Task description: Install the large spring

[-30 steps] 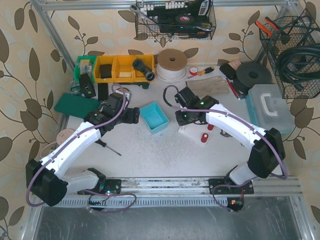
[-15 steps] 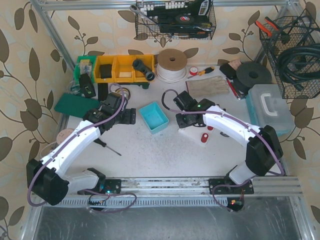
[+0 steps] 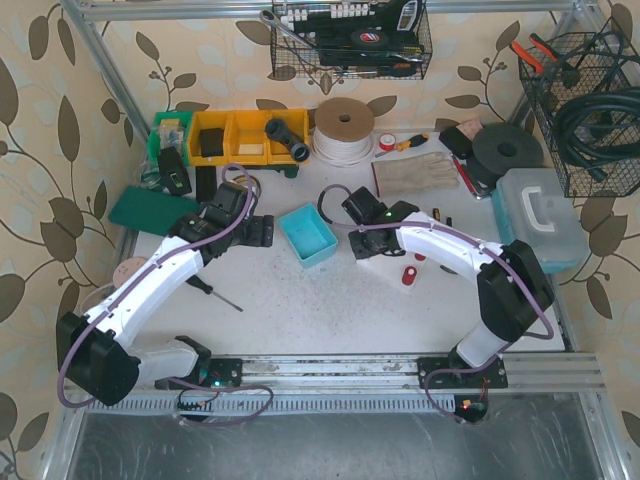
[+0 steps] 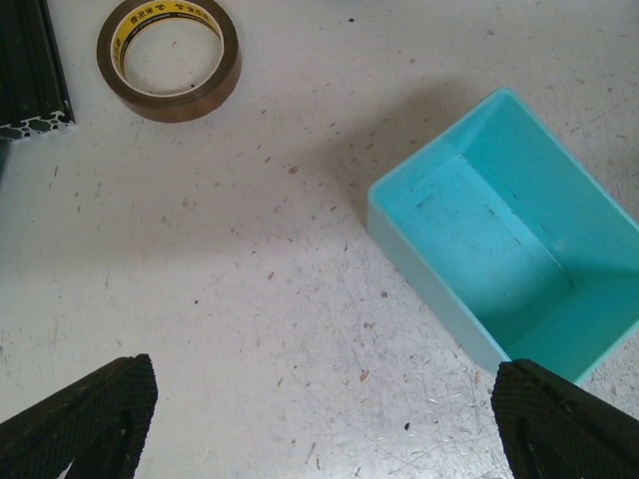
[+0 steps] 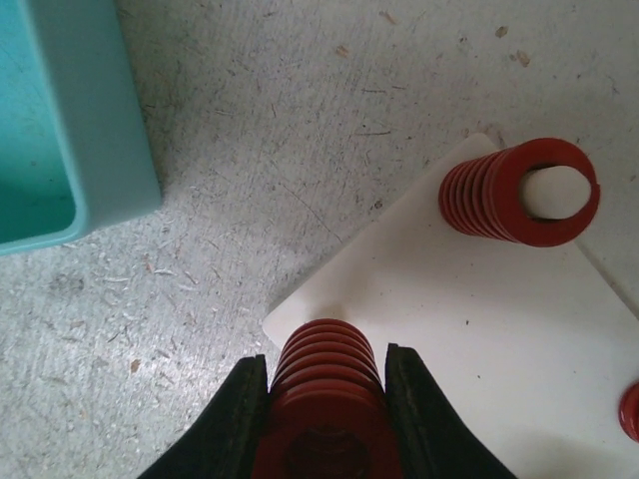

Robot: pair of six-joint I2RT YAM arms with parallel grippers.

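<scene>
Right tool gripping large spring between both fingers, coil axis pointing away from tool toward white plate. Plate's near corner lying just below spring. Second red spring standing upright on plate, ahead and right. Free peg not showing. Teal bin sitting left on tabletop. Left tool hanging open, empty, beyond bin. Right arm nearer plate, likely doing placement.
</scene>
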